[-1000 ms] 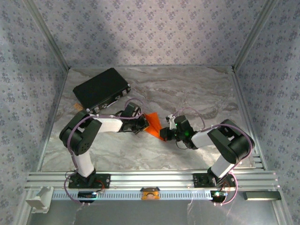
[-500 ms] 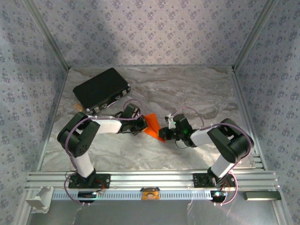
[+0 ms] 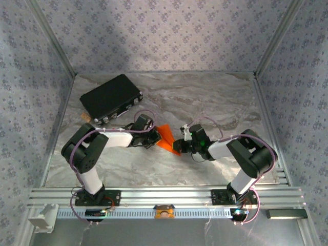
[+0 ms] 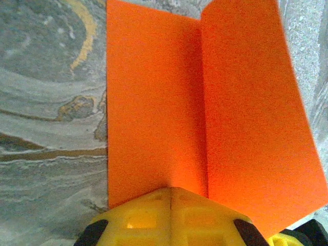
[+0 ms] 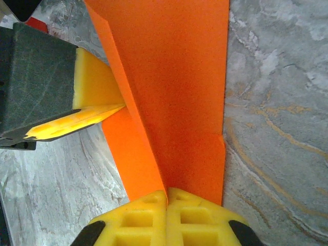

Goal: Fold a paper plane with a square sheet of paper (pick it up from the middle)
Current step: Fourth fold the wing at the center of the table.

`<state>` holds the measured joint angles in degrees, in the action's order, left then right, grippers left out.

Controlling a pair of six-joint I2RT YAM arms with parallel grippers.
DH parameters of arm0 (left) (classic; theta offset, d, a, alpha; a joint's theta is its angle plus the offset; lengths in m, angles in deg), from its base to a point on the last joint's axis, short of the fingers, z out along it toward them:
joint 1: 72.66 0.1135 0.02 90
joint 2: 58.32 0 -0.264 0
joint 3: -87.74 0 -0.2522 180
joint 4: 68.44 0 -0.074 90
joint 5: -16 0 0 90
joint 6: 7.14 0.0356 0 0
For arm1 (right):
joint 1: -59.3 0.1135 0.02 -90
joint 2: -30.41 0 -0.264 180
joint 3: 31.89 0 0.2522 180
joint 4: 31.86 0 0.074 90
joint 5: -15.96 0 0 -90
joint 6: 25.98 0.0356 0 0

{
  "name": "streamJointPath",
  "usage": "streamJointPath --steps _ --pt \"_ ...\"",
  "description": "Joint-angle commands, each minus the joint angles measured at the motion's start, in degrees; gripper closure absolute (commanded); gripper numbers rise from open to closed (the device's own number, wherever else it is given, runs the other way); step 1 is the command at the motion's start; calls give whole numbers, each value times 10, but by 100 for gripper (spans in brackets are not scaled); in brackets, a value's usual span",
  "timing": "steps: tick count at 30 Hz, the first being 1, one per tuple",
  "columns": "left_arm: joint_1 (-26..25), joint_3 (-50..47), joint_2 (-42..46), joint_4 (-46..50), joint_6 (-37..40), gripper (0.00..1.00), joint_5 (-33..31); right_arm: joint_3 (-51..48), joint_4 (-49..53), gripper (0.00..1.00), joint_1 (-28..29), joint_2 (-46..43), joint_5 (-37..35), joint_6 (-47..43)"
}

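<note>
The left gripper [image 4: 171, 190] is fully closed, its yellow fingers [image 4: 154, 202] pressed together on the near edge of the orange sheet of paper [image 4: 154, 102], which extends straight ahead of the fingertips over the marbled table [image 4: 46, 102], with one fold line running away from the gripper just right of its centre. The right gripper [image 5: 167, 192] is likewise fully closed on another edge of the same sheet; the creased paper extends ahead of its fingertips, and the left gripper's yellow finger meets the sheet ahead and to the left. A black case [image 3: 111, 97] lies well apart, beyond the left gripper.
</note>
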<state>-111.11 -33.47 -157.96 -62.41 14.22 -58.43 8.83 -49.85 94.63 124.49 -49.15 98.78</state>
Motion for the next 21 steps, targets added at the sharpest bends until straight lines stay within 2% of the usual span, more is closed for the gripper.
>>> streamJointPath --steps 1,5,10,21 --pt "-7 -8 12 21 -4 100 -15 10 32 98 -1 12 9 8" --pt "-7 -5 27 16 12 100 -20 10 29 99 -5 20 17 24" --pt "-7 -1 60 -7 53 95 -25 4 8 100 -12 26 29 38" --pt "-8 19 1 -99 59 99 53 -14 -44 100 -31 44 55 73"
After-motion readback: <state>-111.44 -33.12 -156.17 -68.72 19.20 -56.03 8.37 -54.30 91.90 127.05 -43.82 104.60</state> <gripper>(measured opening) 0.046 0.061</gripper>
